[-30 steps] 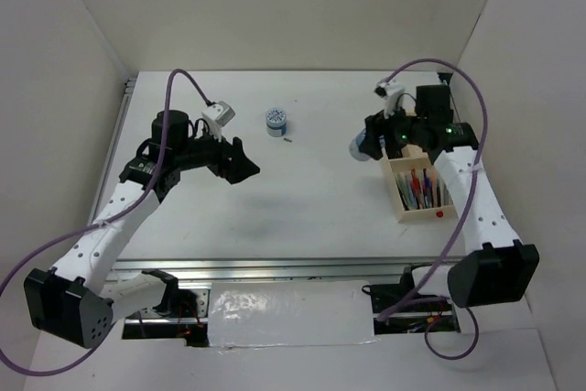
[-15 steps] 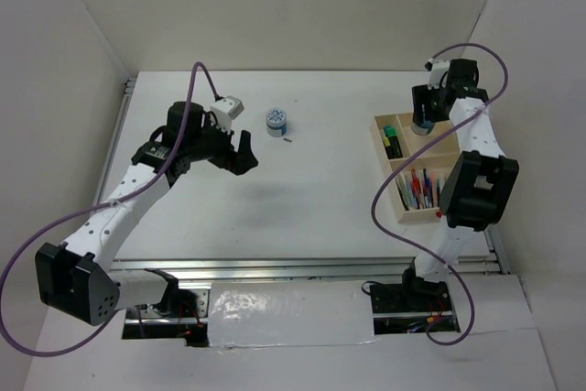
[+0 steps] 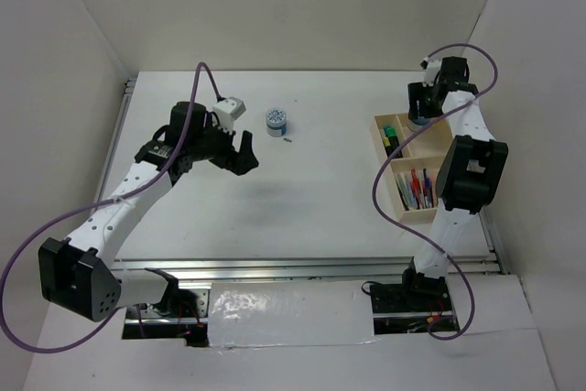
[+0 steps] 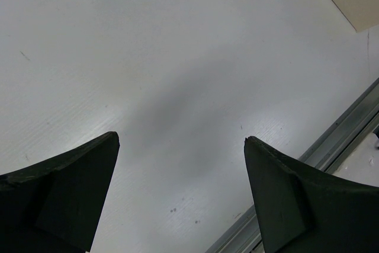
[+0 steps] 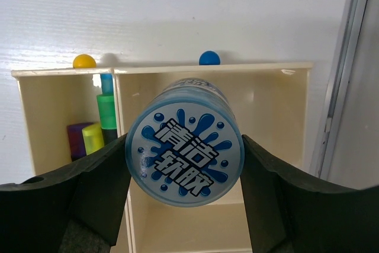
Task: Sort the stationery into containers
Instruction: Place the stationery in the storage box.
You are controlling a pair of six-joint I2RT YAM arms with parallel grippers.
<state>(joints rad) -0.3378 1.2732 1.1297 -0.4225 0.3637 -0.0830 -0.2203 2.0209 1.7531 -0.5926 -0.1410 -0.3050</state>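
White tabletop (image 3: 311, 199) fills the workspace, enclosed by plain pale walls (image 3: 275, 6), with a metal rail (image 3: 311, 267) along its near edge above the arm bases.

On the left, the left gripper (image 3: 249, 153) hangs above bare table. The left wrist view shows its two dark fingers (image 4: 71, 182) spread wide apart with only white surface between them.

At the right side lies the pale wooden tray (image 3: 417, 218), its long side running away from the arms. Its nearest compartment holds pens (image 3: 419, 188) in red and blue, lying lengthwise. Farther along, a smaller compartment holds highlighters (image 3: 391, 142). From the right wrist they appear as green, yellow and purple caps (image 5: 107, 111) packed together.

The right gripper (image 3: 421, 114) is at the tray's far end, pointing down. Its jaws are closed against the sides of a round blue-and-white pot (image 5: 185, 158), whose printed lid faces the wrist camera. That pot is over the compartment just beside the highlighters; I cannot tell whether it touches the floor of the tray. A small yellow ball (image 5: 84, 61) and a small blue ball (image 5: 209, 58) sit just outside the tray's wall.

Farthest back, near the middle of the table, a second pot (image 3: 276, 122) stands upright and well apart from both grippers, with a tiny dark speck (image 3: 287, 140) just beside it.
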